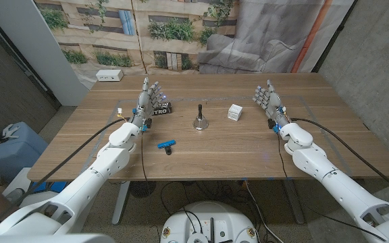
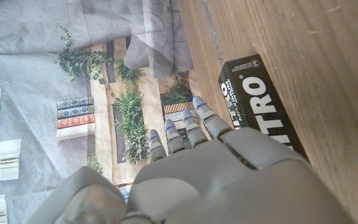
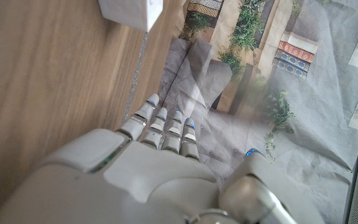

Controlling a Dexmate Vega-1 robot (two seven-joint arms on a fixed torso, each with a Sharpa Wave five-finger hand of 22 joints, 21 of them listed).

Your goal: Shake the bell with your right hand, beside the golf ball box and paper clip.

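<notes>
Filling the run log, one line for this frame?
phase: before reach | right hand: open, holding nothing | left hand: open | bell: upright, untouched

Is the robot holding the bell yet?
No. The bell stands alone mid-table, with the right hand open and well off to its side.
</notes>
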